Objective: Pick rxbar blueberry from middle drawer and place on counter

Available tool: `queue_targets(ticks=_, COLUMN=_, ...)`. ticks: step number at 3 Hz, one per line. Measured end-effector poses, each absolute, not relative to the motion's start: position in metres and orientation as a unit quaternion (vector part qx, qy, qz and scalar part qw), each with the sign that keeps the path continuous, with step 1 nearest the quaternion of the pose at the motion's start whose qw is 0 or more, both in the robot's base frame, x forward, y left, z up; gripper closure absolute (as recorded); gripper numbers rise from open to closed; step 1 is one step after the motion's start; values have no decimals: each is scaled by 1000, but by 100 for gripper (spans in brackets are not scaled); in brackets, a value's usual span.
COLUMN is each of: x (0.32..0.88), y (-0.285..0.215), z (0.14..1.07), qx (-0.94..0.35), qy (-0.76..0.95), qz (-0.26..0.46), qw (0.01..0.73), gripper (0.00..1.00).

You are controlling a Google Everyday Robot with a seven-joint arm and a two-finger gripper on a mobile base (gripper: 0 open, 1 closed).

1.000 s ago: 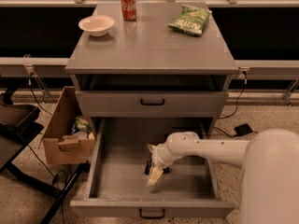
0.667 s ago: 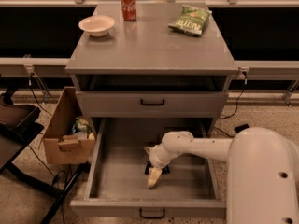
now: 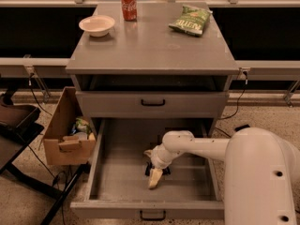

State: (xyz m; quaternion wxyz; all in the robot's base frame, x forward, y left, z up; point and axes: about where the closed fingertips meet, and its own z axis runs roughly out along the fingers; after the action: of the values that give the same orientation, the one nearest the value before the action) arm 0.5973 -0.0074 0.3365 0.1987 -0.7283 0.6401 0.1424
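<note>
Counter [image 3: 150, 50] holds a bowl [image 3: 97, 25], a can [image 3: 129, 4] and a chip bag [image 3: 191, 20] at its far edge; a box [image 3: 65, 130] sits on the speckled floor [image 3: 28, 205] at left. Down in the open middle drawer [image 3: 117, 172], near its centre, the gripper [image 3: 154, 175] points at the bottom, and whether it is spread or pinching cannot be told. Just under it lies the dark rxbar [image 3: 165, 171], mostly hidden

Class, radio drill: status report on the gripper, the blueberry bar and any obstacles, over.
Gripper down in open middle drawer. Dark bar beneath it, on drawer floor. Bowl, can, chip bag on counter.
</note>
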Motion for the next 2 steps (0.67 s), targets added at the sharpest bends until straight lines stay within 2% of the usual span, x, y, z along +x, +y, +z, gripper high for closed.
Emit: queue_targets(ticks=2, x=597, y=-7, z=355, qx=-728, qy=640, qz=142, qw=199, gripper=89)
